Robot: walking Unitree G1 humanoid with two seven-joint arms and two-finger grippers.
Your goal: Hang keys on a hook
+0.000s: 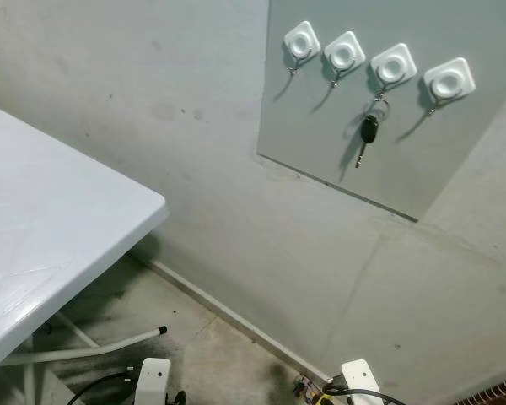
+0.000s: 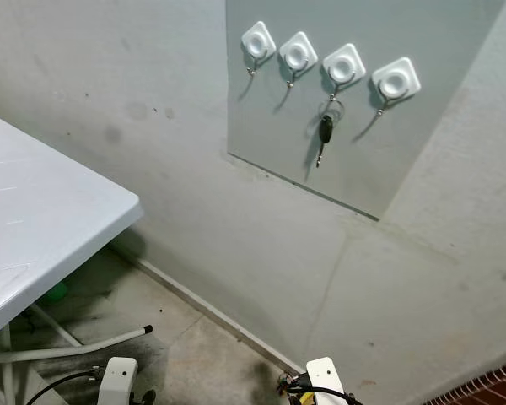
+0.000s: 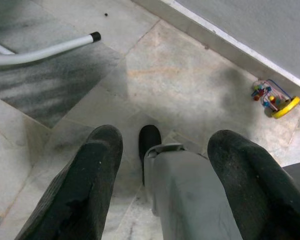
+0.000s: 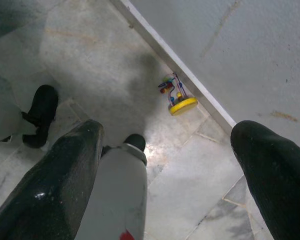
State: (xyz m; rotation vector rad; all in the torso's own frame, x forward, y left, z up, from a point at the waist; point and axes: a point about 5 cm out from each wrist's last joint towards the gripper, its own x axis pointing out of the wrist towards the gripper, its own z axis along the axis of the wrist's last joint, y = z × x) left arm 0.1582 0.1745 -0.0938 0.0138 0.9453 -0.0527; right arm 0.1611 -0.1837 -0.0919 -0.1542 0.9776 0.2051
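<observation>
I see the keys (image 1: 368,128) hanging on the third hook (image 1: 393,66) of the board; both pincers hang wide, empty — looks done.

no legible text, labels, brands, numbers or signs anywhere

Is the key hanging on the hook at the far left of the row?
No, the key hangs from the third hook from the left; the leftmost hook is bare.

Keys (image 2: 325,132) on the third of four white hooks (image 2: 343,66), white table (image 2: 42,228) alongside.
</observation>
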